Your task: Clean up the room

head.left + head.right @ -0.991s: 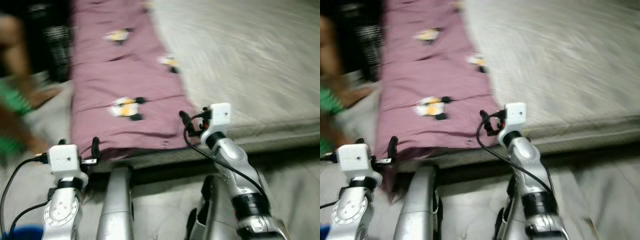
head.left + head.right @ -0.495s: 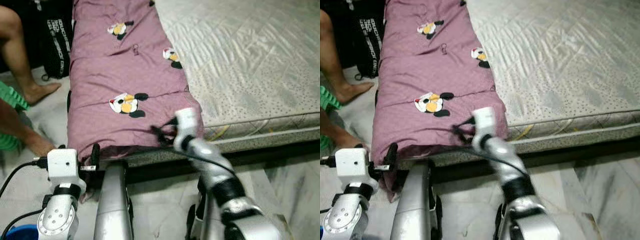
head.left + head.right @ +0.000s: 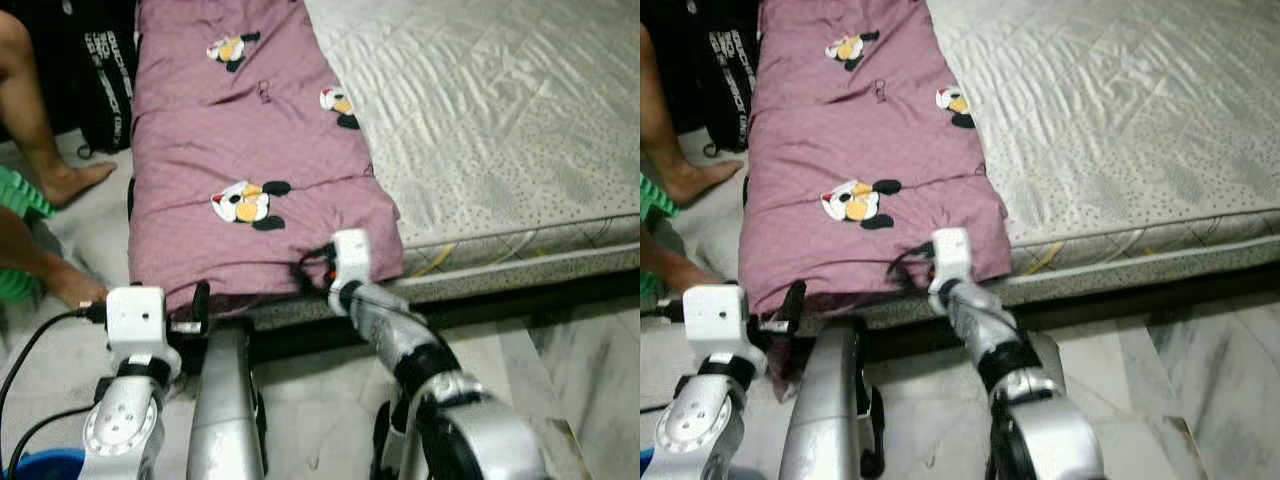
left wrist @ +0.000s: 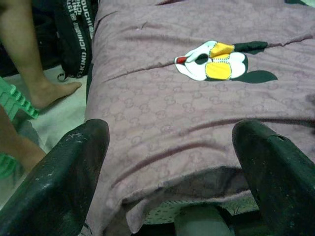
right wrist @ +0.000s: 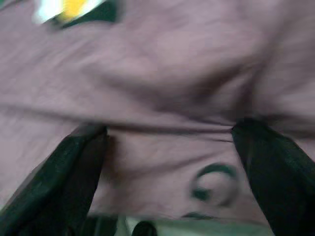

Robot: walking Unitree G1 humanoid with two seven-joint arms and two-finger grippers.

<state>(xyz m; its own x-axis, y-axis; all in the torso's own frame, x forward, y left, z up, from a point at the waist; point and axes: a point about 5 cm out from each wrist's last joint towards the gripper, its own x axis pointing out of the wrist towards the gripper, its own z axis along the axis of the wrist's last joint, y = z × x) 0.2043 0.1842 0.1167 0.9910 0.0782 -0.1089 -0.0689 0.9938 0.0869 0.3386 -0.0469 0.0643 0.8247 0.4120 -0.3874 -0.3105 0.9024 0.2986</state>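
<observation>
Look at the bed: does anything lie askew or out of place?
Yes. The mauve blanket covers only the left strip of the mattress, and its near end droops over the bed's edge.

Low bed [image 3: 520,120] with pale grey-green quilted mattress, dotted pattern along its near edge; dark gap under the bed's near edge; floor [image 3: 590,350] is pale marbled tile with grey veining; black bag [image 3: 100,70] with white lettering on the floor off the bed's far left corner; a person's bare leg and foot [image 3: 60,180] on the floor beside the bag; something green [image 3: 20,200] at the left; blue rim [image 3: 40,465] low left; light even, indoor.
</observation>
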